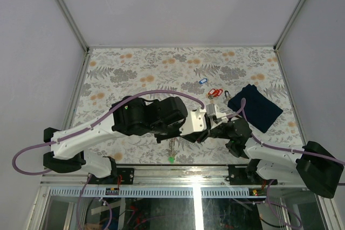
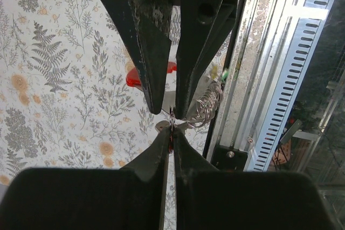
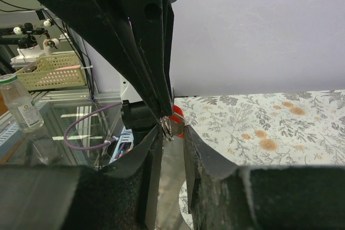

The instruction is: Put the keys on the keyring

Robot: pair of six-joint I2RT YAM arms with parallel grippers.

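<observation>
Reaching inward over the bench, both arms meet tip to tip; left pincer clamped on keyring, right pincer slightly apart.

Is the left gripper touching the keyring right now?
Touching. The left wrist view shows the left gripper shut on the keyring, with the wire pinched between its tips and no gap.

Tabletop: you see a pale sheet with grey ferns and orange flowers.
Cloth: dark navy, folded, it lies flat on the right part of the tabletop.
Bottle: clear, green cap, upright, outside the tabletop.
Basket: pale yellow, behind the bottle.
</observation>
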